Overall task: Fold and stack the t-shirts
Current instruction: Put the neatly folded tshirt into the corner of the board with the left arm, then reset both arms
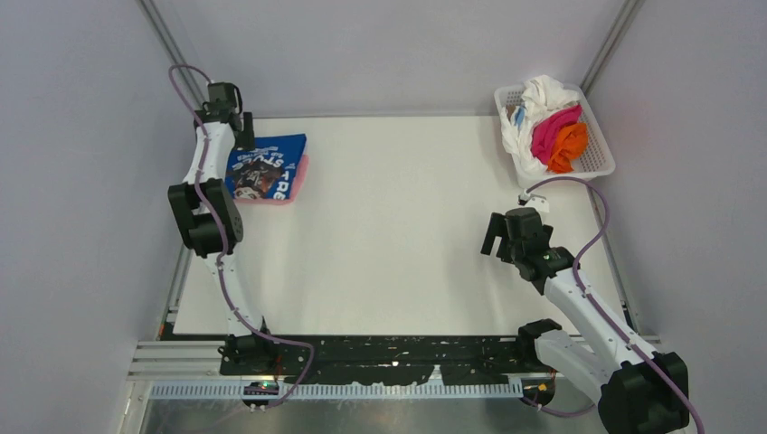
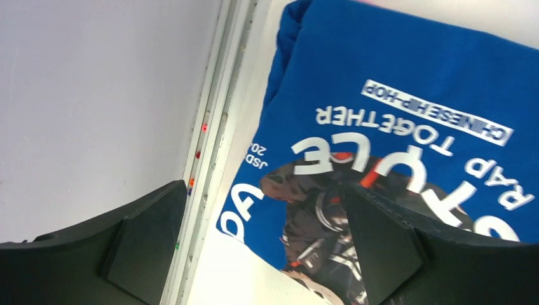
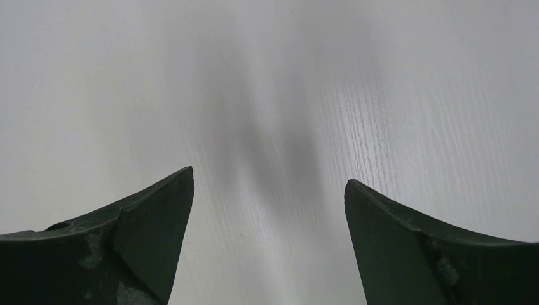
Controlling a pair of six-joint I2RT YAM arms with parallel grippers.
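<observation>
Though at tbl edge, blue tee

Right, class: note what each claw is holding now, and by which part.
Nothing is held. The left claw stands open over the folded royal blue printed t-shirt; the right claw open over the white table.

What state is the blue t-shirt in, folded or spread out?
Folded: the blue t-shirt is a compact rectangle atop a pink t-shirt whose edge shows.

Soft cloth blue t-shirt (printed) on matt wood-grained table.
</observation>
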